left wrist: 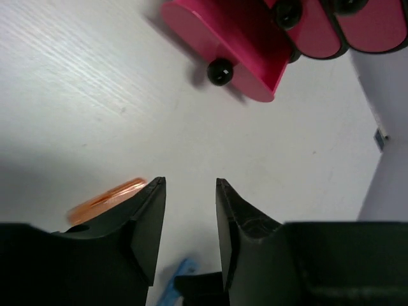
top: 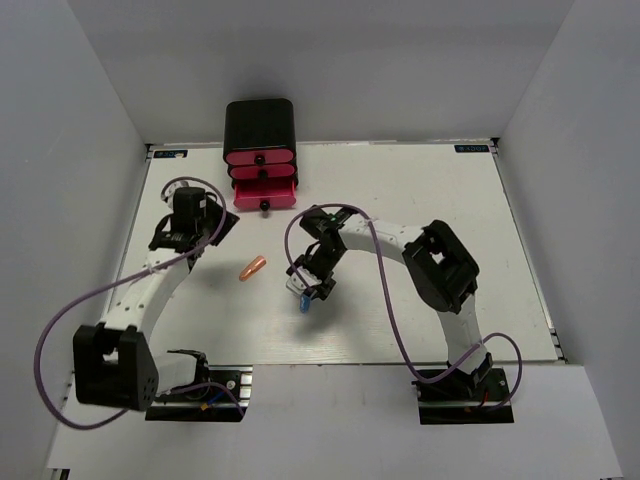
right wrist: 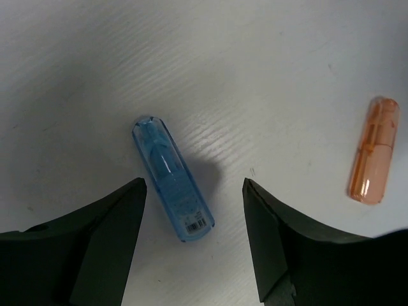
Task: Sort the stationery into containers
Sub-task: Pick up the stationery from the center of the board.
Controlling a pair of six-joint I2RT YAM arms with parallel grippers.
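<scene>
white worktop, grey walls: right jaws poised around the blue capsule, one drawer open.

black box (top: 259, 122) with three pink drawers stands at the 12 o'clock edge of the worktop (top: 420, 200), its bottom drawer (top: 265, 196) pulled out. blue capsule (right wrist: 172, 178) lies flat near the middle, between the spread right jaws, nearer one finger and not gripped. orange capsule (top: 253, 268) lies loose at its 10 o'clock. left jaws are parted too and grip nothing, with the orange capsule just outside one finger. the step in hand looks like picking the blue capsule. the next move would call for lowering, centring the capsule across its narrow width, closing, then carrying it toward 12 o'clock into the bottom drawer. rounded plastic could roll or squirt out.
</scene>
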